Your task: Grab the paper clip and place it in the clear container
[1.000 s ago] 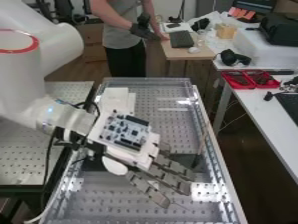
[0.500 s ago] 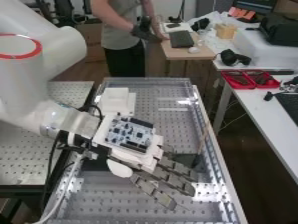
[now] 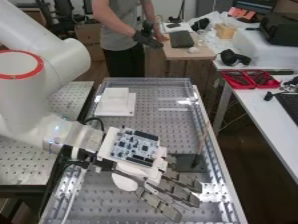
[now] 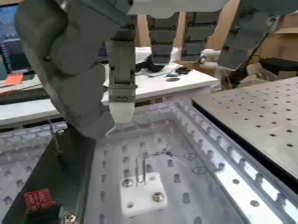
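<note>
Fingers (image 3: 178, 194) straight above perforated bench (image 3: 100, 205) — 1 white bracket (image 4: 142, 204).

A: High view: set above the near end of the desk (image 3: 93, 200), facing down its length on a slant. Mid-range; takes in arm (image 3: 50, 65), whole desktop, white side table (image 3: 259, 105).
B: Wrist view: rides the wrist, peers past the hand's (image 3: 178, 195) fingers (image 4: 163, 40), slanting down across the desk. Close in on the white base (image 4: 143, 197); a white tabletop (image 4: 159, 82) lies farther off.
A: Overlap?
B: Hand, perforated desktop, dark plate (image 3: 186, 164) with its thin rod (image 3: 201, 145). High: from above; wrist: lower, much nearer.
</note>
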Robot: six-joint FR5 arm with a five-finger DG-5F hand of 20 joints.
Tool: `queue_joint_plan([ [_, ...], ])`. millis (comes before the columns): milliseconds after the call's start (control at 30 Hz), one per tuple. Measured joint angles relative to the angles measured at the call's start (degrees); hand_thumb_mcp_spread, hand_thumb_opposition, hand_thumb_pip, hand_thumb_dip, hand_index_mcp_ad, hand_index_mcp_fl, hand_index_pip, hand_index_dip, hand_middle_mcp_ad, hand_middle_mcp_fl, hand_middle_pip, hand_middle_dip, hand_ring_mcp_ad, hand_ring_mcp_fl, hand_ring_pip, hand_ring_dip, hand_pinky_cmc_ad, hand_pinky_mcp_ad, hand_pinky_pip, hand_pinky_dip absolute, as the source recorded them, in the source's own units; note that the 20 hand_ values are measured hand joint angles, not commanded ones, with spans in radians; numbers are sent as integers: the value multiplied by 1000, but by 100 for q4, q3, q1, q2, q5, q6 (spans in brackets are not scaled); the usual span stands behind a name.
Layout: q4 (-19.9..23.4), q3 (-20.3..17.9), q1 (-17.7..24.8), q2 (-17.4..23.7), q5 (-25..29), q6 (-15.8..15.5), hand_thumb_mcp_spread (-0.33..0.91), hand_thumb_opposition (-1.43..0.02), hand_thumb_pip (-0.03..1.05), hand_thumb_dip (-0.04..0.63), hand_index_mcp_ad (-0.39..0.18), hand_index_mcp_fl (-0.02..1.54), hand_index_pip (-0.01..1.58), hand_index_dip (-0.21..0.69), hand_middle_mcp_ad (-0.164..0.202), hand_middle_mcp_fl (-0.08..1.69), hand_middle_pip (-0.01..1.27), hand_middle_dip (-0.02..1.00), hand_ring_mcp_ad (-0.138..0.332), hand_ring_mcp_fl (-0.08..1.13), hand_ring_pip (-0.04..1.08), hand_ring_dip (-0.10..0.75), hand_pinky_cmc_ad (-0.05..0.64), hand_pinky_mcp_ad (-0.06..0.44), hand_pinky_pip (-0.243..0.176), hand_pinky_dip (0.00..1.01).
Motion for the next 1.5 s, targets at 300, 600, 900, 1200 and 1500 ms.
queue_joint_plan([
  [300,127,29,-59,-172,-190,-116,403,-829,703,284,-138,140,1557,202,68,-2,126,173,106,0,89,82,291,248,-42,195],
  [600,150,95,-159,-280,-361,-271,403,-829,712,286,-138,155,1557,199,68,-5,126,173,103,0,89,82,291,251,-26,195],
  [900,411,-12,-234,-297,-542,-394,403,-829,721,283,-138,169,1555,188,68,-5,126,173,103,0,89,82,291,251,-24,190],
  [1200,618,-72,-279,-337,-769,-565,401,-829,724,283,-154,195,1557,168,68,68,126,175,103,0,89,82,291,251,-10,188],
  [1500,697,-26,-330,-391,-844,-617,401,-829,761,283,-154,215,1553,154,68,72,126,175,103,0,89,82,291,251,-10,188],
])
